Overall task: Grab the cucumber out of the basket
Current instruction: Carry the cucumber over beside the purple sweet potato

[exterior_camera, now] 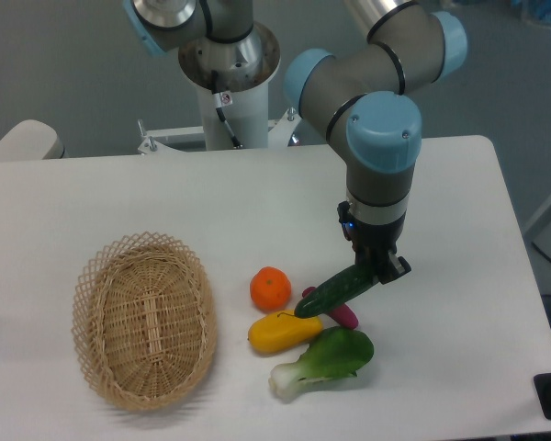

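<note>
Your fingers (378, 269) are pinching the cucumber (340, 290) at its upper right end, and from there it slants down and to the left, its low tip reaching toward the yellow fruit (283, 332). You cannot tell from this view whether that tip rests on the fruit or hangs above it, nor whether the cucumber's underside brushes the purple piece (342, 316) showing beneath it. The basket (144, 320) lies well apart to the left on the bench (459, 202), and nothing shows inside it, so the cucumber is already outside it and in your hold. Judged from that, the grasp is made and you are in the lift-and-carry part of the pick. The next move calls for a sideways carry, slow enough that the long free end does not swing, because you hold it near one end and the weight hangs off to one side; the hold looks likely to let it pivot in the fingers if you jerk. Mind the crowd below: the orange (270, 288) sits just left of the low tip, the yellow fruit is under it, and the bok choy (326, 361) lies just below that group. A move down before clearing them could knock any of them along the bench.
</note>
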Tool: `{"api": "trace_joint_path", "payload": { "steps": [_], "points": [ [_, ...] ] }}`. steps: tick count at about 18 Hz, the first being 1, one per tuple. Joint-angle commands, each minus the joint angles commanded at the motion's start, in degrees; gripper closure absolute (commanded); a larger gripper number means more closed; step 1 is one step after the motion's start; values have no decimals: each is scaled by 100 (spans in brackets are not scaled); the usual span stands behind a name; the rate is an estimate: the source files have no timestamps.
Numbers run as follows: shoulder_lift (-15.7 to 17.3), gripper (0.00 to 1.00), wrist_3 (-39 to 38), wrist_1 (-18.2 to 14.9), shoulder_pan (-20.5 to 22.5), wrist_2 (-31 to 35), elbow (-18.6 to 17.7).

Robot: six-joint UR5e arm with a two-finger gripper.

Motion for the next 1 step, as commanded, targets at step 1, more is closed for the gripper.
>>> {"api": "trace_joint_path", "payload": {
  "steps": [1],
  "points": [
    [-9, 64, 0, 0, 0, -9, 0]
  ]
}}
